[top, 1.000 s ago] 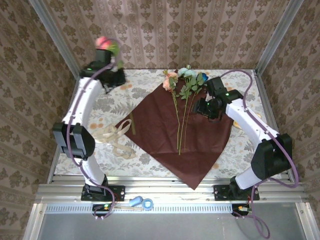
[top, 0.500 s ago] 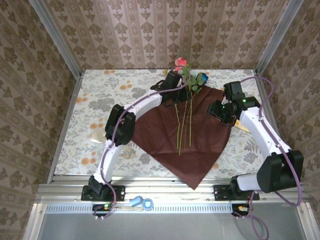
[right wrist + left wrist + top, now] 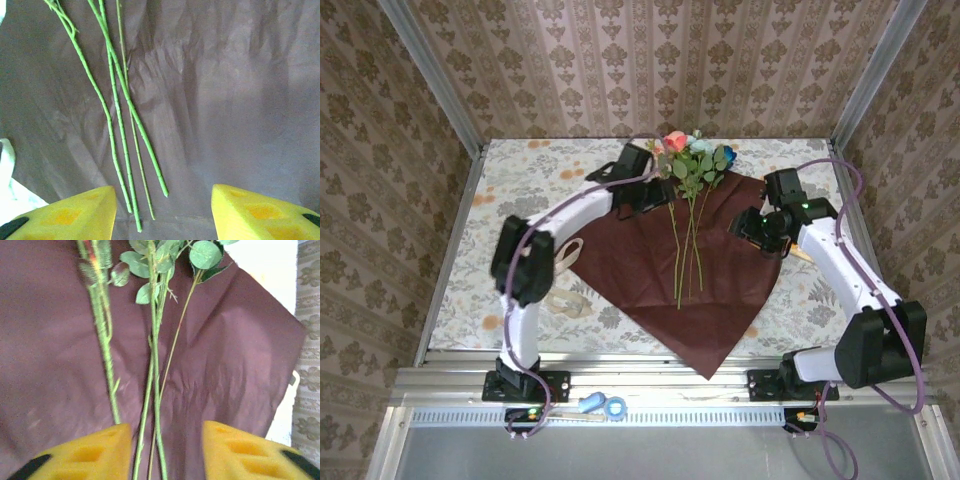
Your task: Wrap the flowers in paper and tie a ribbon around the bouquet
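The flowers (image 3: 692, 158) lie on the crimson paper (image 3: 650, 270), blooms at its far corner, stems running toward me. My left gripper (image 3: 656, 192) hovers just left of the leaves. In the left wrist view it (image 3: 167, 450) is open, the green stems (image 3: 154, 365) passing loose between its yellow fingers (image 3: 85, 455) over the paper (image 3: 240, 365). My right gripper (image 3: 747, 228) hangs over the paper's right side. It (image 3: 162, 200) is open, with the stem ends (image 3: 120, 150) lying between its fingers on the paper (image 3: 240, 100). The cream ribbon (image 3: 560, 265) lies looped left of the sheet.
Blue-handled scissors (image 3: 602, 405) rest on the near rail between the arm bases. The floral tablecloth (image 3: 520, 190) shows at the left and back. Patterned walls enclose the table on three sides.
My left arm swung from the back left corner to the bunch carrying a pink flower. Its jaws have opened and the flower now lies with the others. The right gripper shifted slightly right.
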### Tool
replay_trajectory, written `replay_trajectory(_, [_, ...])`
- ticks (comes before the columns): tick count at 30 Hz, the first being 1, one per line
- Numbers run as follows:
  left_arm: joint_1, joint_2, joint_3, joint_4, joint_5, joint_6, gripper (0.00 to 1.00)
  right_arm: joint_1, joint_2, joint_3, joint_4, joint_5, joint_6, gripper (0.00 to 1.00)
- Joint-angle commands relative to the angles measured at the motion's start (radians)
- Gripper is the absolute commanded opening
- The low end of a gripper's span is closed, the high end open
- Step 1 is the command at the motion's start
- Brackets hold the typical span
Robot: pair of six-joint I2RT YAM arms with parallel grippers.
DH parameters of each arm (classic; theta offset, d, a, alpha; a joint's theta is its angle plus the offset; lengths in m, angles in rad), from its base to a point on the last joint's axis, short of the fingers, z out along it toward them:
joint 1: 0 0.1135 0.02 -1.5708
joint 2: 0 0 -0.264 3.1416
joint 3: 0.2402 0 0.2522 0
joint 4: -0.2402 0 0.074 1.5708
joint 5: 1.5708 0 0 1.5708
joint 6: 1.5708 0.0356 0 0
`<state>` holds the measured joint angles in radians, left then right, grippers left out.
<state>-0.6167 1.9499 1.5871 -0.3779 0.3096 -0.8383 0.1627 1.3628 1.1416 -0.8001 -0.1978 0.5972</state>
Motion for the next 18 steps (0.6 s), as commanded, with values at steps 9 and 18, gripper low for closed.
replay_trajectory(9, [0.231,-0.271,-0.61,0.074,0.042,-0.115,0.22,0.355,0.241,0.097,0.054,-0.003,-0.007,0.51])
replay_trajectory(18, [0.522,-0.283,-0.706,0.04,0.043,0.003,0.18,0.505,0.38,0.158,0.012,0.055,-0.025,0.51])
